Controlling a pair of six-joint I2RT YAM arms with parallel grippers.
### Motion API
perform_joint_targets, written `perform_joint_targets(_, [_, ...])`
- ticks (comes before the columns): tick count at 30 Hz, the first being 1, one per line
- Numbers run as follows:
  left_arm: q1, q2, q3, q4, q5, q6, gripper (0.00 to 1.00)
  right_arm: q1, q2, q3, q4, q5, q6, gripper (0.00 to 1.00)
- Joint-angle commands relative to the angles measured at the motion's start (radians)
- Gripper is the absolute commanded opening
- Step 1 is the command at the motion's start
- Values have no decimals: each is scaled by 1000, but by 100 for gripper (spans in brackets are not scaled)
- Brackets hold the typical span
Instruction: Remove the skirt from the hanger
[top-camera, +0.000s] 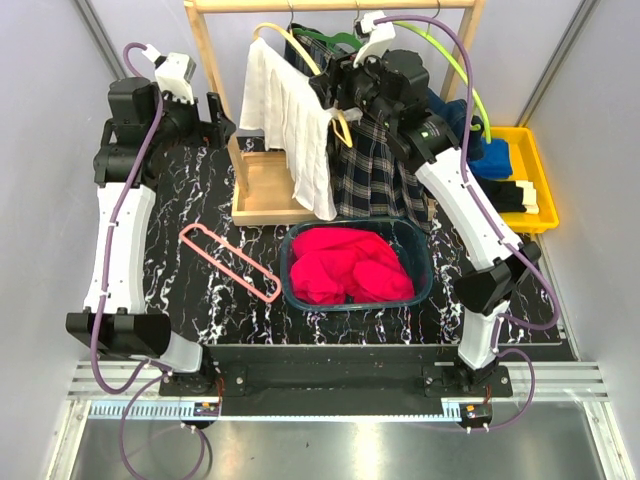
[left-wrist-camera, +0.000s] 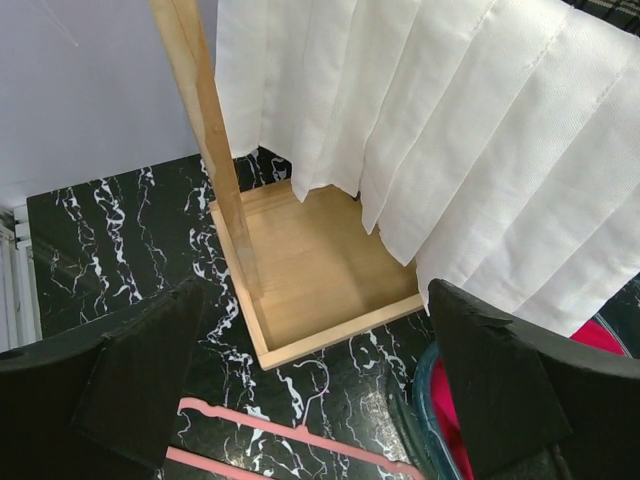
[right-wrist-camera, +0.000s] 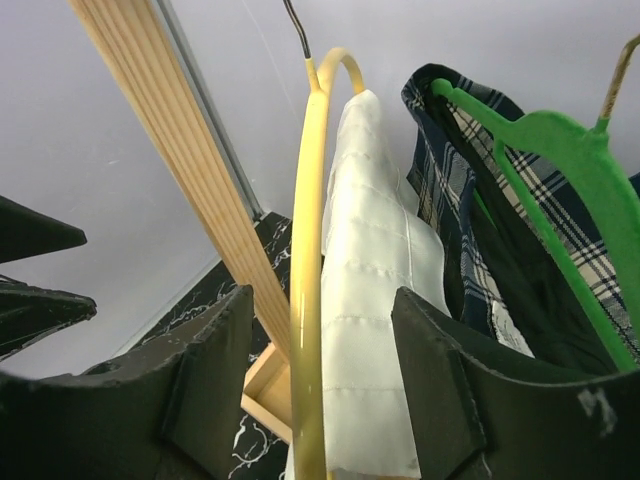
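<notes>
Top external view gives me the whole bench (top-camera: 200, 200). My left hand (top-camera: 215, 118) is at the far left, beside the post of the wooden rack (top-camera: 208, 70) and apart from the skirt (top-camera: 380, 175). Only the left wrist view tells me its state: the fingers (left-wrist-camera: 140, 390) are spread with nothing between them. Below them I see the rack's base, the white skirt (left-wrist-camera: 450, 150) and part of a pink hanger (left-wrist-camera: 290, 435) on the bench.

Further right, the top view shows my right hand (top-camera: 335, 92) up among the hanging clothes, but its fingers are hidden there. The right wrist view shows them released and wide apart. The pale yellow hanger (right-wrist-camera: 305, 280) stands between them, and I cannot see them touching it. Just to the right of this, the skirt hangs on the rack, draped over the pale yellow hanger.
</notes>
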Motion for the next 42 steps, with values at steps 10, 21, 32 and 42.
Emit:
perform_joint_targets(10, [1, 6, 43, 34, 50, -4, 99, 3, 50, 5, 40, -70, 15, 62])
perform_joint_targets(21, [1, 13, 59, 34, 57, 11, 99, 3, 24, 8, 37, -55, -50, 0])
perform_joint_targets(32, [1, 33, 102, 32, 104, 19, 99, 3, -140, 100, 17, -113, -90, 0])
perform_joint_targets(42, [-2, 86, 194, 38, 291, -75, 99, 17, -461, -145, -106, -220, -46, 0])
